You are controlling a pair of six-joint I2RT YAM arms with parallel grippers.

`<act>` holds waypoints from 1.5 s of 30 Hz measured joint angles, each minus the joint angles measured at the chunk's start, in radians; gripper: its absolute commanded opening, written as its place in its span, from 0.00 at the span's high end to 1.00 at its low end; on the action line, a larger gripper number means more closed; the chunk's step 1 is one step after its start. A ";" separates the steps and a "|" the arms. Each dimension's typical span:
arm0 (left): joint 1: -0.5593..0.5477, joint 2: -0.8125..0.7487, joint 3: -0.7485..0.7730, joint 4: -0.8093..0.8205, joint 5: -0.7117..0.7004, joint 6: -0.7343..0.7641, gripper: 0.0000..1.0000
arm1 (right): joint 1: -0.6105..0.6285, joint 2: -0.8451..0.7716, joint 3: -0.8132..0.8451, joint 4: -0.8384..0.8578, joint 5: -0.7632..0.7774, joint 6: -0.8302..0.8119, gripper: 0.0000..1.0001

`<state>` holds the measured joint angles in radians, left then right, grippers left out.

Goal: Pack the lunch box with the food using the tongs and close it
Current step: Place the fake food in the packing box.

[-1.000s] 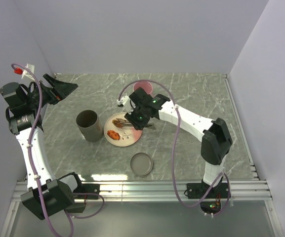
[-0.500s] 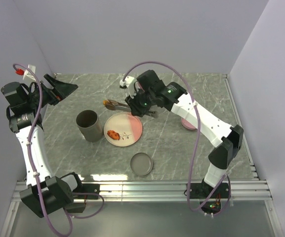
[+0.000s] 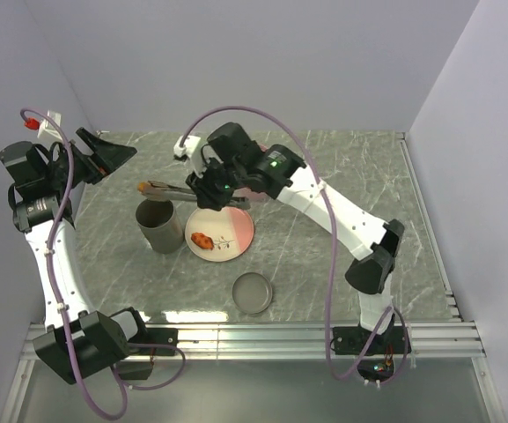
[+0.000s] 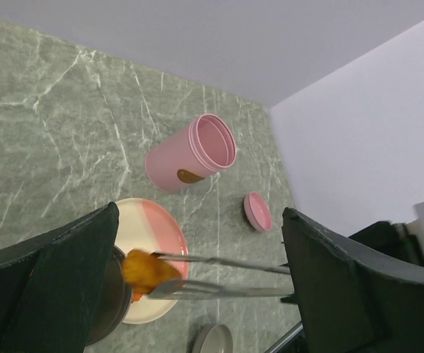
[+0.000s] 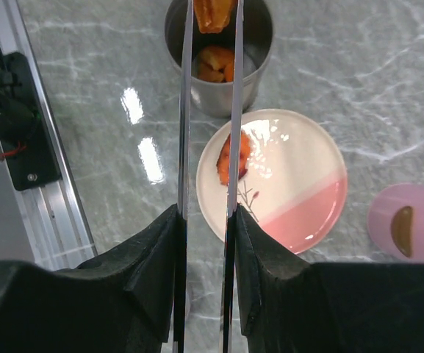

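Left gripper (image 3: 113, 152): jaws spread wide, holding nothing, raised over the worktop's (image 3: 350, 167) far-left corner.
Lunch box (image 3: 159, 236): dull grey metal cylinder, upright and open-topped, in the left half midway between the far and near edges; orange-brown chunks (image 5: 213, 62) already inside.
Tongs (image 5: 184, 110): two slim polished steel arms, roughly level, tips above the lunch box.
Held chunk (image 5: 213, 13): lumpy, orange-brown, pinched between the tips.
Plate (image 5: 285, 169): glossy round ceramic, cream with a pink segment, just right of the lunch box; one chunk (image 3: 201, 239) left on it.
Lid (image 3: 253, 293): flat grey disc by the near edge.
Right gripper (image 3: 205, 190): fingers squeezing the tongs' arms partway along.
Pink canister (image 4: 189, 153): smooth, upright toward the far edge; small pink cap (image 4: 257, 211) to its right.
Risk: the chunk seems to sit nearer the rim than the middle, so a release may bounce it onto the worktop.
Risk: a slack squeeze drops it early.
Risk: low tips could tip the tall cylinder.
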<state>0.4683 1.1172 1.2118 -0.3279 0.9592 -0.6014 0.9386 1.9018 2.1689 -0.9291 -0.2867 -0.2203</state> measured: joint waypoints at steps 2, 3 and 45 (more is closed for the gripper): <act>0.000 0.007 0.008 -0.005 -0.001 0.005 0.01 | 0.013 0.024 0.006 -0.005 0.005 0.000 0.63; 0.000 0.010 0.012 -0.009 -0.003 0.007 0.01 | 0.019 0.035 0.006 -0.011 0.006 0.000 0.63; 0.006 0.026 0.051 -0.018 -0.005 0.013 0.01 | -0.109 -0.361 -0.618 0.061 0.008 -0.040 0.44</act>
<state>0.4744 1.1435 1.2629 -0.3454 0.9546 -0.5880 0.8295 1.5410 1.5509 -0.8684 -0.2790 -0.2600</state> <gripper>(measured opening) 0.995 0.561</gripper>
